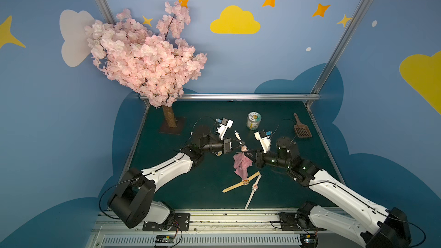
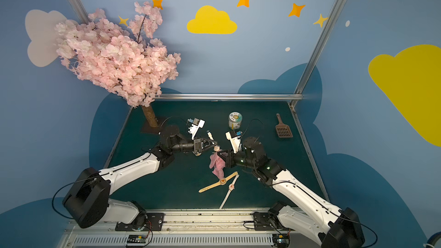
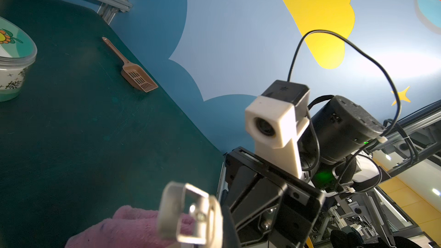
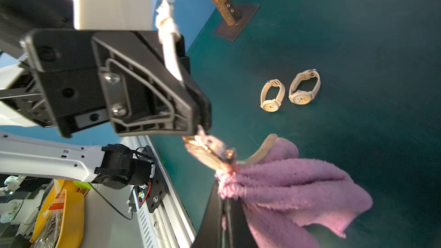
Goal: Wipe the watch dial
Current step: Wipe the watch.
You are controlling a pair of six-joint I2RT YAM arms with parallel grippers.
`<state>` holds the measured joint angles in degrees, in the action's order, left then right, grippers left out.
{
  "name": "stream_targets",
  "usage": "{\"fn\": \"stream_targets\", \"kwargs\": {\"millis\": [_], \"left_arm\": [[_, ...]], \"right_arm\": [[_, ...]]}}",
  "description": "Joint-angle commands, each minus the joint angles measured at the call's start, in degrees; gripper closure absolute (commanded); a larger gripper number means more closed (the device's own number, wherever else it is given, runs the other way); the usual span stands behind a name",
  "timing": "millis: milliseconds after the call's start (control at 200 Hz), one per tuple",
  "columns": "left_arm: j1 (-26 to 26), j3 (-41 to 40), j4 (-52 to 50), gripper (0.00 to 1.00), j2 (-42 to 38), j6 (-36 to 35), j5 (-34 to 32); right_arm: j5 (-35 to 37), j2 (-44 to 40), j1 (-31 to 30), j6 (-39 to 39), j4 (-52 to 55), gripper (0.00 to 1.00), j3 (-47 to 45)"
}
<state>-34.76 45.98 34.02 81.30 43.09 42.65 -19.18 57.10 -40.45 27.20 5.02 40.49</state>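
While the pink blossom tree (image 1: 145, 56) is standing in the far left corner of the green table (image 1: 191, 187), the left gripper (image 1: 241, 144) is reaching in toward the middle. Its jaws are clamped tight on a gold-cased watch (image 1: 243, 148), which it is holding up off the table near the centre. One white strap is sticking up past the claw, and the buckle (image 3: 188, 213) is showing blurred and close in the left wrist view. The dial (image 4: 210, 151) is tilting toward the right arm. In the right wrist view, two buckled cream watches (image 4: 272, 96) are sitting side by side on the table, apart from the cloth.

Right against the watch case, a pink cloth (image 1: 241, 163) is hanging in folds down to the table. The right gripper (image 1: 248, 155) is pinching its bunched top, jaws closed on the fabric. Just nearer the front rail, a tan-strapped watch (image 1: 242, 182) and a pale-strapped watch (image 1: 253, 190) are lying flat, their ends nearly meeting by the cloth's lower edge.

Farther back, a lidded jar (image 1: 253, 120) is standing upright, and off to the right a brown scoop (image 1: 302, 130) is lying near the table's edge.
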Motion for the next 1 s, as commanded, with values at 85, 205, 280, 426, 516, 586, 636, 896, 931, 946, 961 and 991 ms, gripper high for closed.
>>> {"fn": "stream_targets", "kwargs": {"millis": [85, 205, 280, 426, 516, 586, 636, 896, 931, 946, 961, 991], "left_arm": [[-0.5, 0.1, 1.8, 0.97, -1.3, -0.4, 2.1], [-0.4, 0.0, 1.8, 0.97, -1.3, -0.3, 2.0], [-0.4, -0.1, 1.9, 0.97, -1.0, -0.3, 1.9], [-0.4, -0.1, 2.6, 0.97, -0.6, 0.1, 2.0], [-0.4, -0.1, 2.7, 0.97, -0.5, 0.0, 2.1], [-0.3, -0.1, 2.6, 0.97, -0.6, 0.1, 2.2], [-0.3, -0.3, 2.7, 0.97, -0.8, 0.2, 2.2], [-0.4, -0.7, 2.3, 0.97, -1.8, -0.2, 1.5], [-0.4, -0.7, 2.3, 0.97, -1.8, -0.2, 1.5], [-0.4, -0.7, 2.3, 0.97, -1.7, -0.1, 1.4], [-0.4, -0.7, 2.3, 0.97, -1.7, -0.2, 1.5], [-0.4, -0.7, 2.3, 0.97, -1.7, -0.2, 1.6]], "right_arm": [[2.8, -2.3, 0.0, -0.4, 1.1, 1.00, 0.2], [-3.2, -5.1, 0.0, -1.5, -2.3, 1.00, -0.1], [-7.9, -6.2, 0.0, -1.0, -5.5, 1.00, -0.1], [-11.8, -6.2, -0.2, 0.0, -9.4, 1.00, 0.7], [-10.6, -5.3, -0.3, 0.0, -10.7, 1.00, 1.0], [-7.9, -3.8, -0.4, 0.1, -9.2, 1.00, 1.8], [-5.7, -2.1, -0.4, -0.3, -6.5, 1.00, 2.7], [2.3, 1.2, -0.8, 0.9, -0.5, 1.00, 2.0], [3.1, 0.7, -0.8, 1.1, -0.3, 1.00, 1.7], [3.6, 0.5, -0.7, 1.0, 0.0, 1.00, 1.6], [3.9, 0.1, -0.7, 1.0, 0.2, 1.00, 1.5], [4.5, -0.3, -0.7, 0.9, 0.8, 1.00, 1.3]]}}
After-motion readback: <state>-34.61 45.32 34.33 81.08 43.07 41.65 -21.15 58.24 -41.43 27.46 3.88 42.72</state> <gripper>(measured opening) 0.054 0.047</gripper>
